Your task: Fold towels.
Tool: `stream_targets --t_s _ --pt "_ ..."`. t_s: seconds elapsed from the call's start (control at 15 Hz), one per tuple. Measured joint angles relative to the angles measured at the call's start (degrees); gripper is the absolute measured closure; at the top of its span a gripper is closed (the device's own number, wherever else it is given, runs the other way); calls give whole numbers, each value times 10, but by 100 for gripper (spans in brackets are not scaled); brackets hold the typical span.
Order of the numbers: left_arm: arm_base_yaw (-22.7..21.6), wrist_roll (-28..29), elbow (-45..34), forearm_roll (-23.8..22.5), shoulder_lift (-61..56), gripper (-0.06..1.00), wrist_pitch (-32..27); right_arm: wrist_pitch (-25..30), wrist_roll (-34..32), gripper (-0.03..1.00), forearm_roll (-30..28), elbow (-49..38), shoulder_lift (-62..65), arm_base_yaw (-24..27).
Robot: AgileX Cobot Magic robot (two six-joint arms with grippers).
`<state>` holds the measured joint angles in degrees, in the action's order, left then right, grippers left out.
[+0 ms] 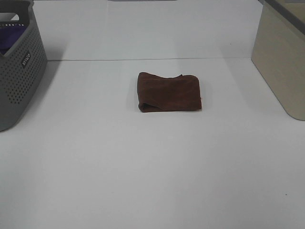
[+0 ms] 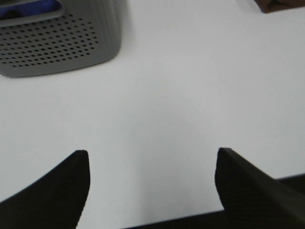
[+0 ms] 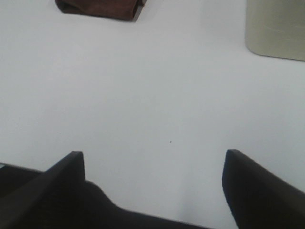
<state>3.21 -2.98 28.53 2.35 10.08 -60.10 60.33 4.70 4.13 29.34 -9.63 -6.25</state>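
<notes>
I count one towel (image 1: 169, 92), one grey basket (image 1: 19, 71), one beige box (image 1: 281, 62), and my own two grippers. The towel lies folded into a compact rectangle at the middle of the white table (image 1: 152, 176), well apart from both the basket on the left and the box on the right. It also shows at the edge of my right wrist view (image 3: 100, 8), and a corner of it in the left wrist view (image 2: 281, 5).

The table is plain, matte and white, with a thin seam running across it behind the towel.

The towel is dark reddish-brown and soft-napped, its edges rounded where the layers double over. The basket is perforated grey plastic with rounded corners (image 2: 52, 43), and something purple shows inside it. The box is smooth and pale with a rounded lower corner (image 3: 276, 28).

My left gripper (image 2: 152, 179) hangs over bare table with its black fingers spread wide, holding nothing. My right gripper (image 3: 155, 183) is likewise spread and empty.
</notes>
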Motion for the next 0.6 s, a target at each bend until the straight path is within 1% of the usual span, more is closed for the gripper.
stream_targets --t_s 0.13,0.2,0.4,0.47,0.6 --pt "-56 0 0 0 -56 26 0 0 0 20 1 0 49 17" --pt "-73 0 0 0 -81 26 0 0 0 20 2 0 68 17" --pt "-77 -1 0 0 -103 26 -1 1 0 20 6 0 99 17" --pt "-64 -1 0 0 -104 26 -1 1 0 20 6 0 99 17" --pt "-53 -1 0 0 -104 26 -1 1 0 20 6 0 99 17"
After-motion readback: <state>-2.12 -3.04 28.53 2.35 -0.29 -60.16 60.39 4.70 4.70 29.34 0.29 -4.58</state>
